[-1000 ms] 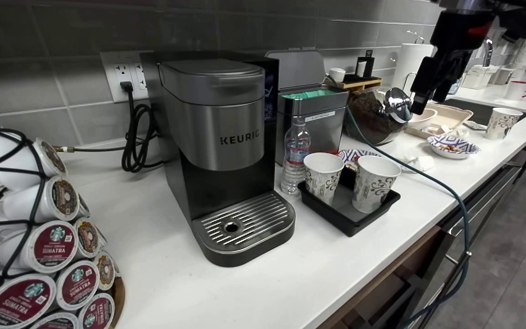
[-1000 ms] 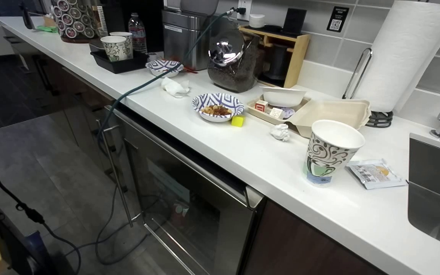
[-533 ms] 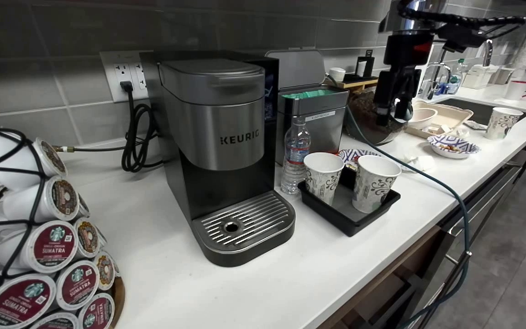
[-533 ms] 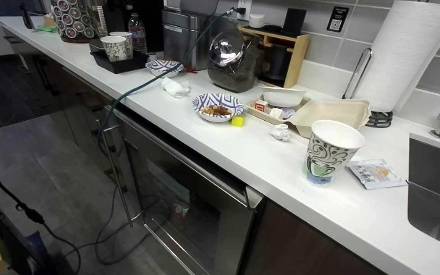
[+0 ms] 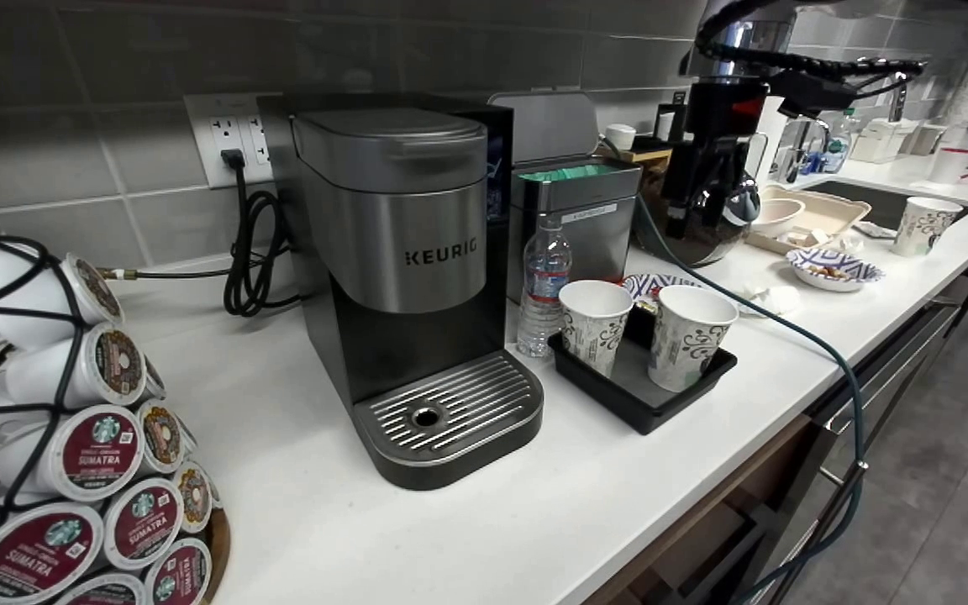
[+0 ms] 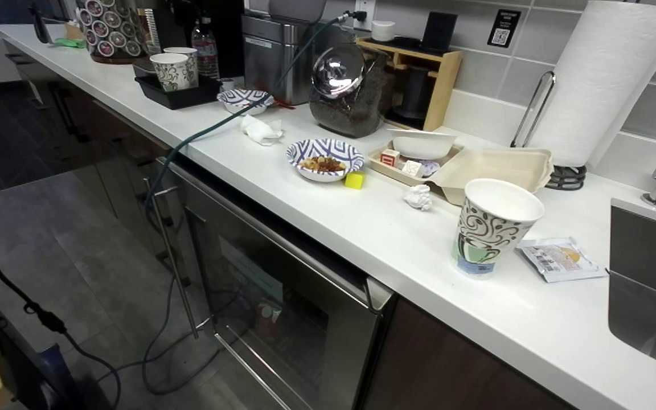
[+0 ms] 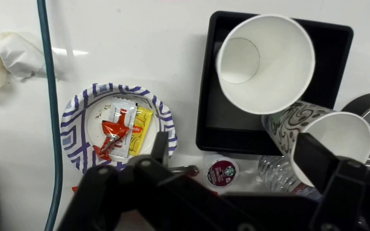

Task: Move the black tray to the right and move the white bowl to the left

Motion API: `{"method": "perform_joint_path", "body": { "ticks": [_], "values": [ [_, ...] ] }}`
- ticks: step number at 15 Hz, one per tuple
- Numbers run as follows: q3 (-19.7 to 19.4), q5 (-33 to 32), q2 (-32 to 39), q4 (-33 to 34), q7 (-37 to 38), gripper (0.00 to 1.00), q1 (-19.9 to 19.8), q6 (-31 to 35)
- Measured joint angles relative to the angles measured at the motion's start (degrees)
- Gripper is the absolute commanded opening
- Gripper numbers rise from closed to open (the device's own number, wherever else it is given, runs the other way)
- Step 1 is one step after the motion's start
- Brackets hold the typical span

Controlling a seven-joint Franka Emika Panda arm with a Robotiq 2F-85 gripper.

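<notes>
The black tray sits on the counter near the coffee maker, with two patterned paper cups standing in it. Beside it is the white bowl, blue-patterned, holding red, white and yellow packets; the cups partly hide it in an exterior view, while it shows plainly next to the tray in an exterior view. My gripper hangs above the counter, pointing down, in front of the glass jar. In the wrist view the gripper is open with nothing held; its left finger overlaps the bowl's edge, its right a cup's rim.
A water bottle and a coffee pod stand close to the tray. The coffee maker is on its far side. A green cable crosses the counter. Farther along are a bowl of nuts and a takeout box.
In an exterior view my gripper has moved left, from above the far counter to in front of the glass jar, and hangs straighter. The tray, bowl and cups have not moved.
</notes>
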Motion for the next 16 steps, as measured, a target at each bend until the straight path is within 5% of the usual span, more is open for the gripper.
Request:
{"method": "perform_joint_path", "body": {
  "ticks": [9, 16],
  "values": [
    [-4.47, 0.20, 8.54, 0.70, 18.92, 1.00, 0.60, 2.03],
    [-4.24, 2.49, 8.70, 0.93, 21.46, 1.00, 0.84, -0.05]
  ]
}}
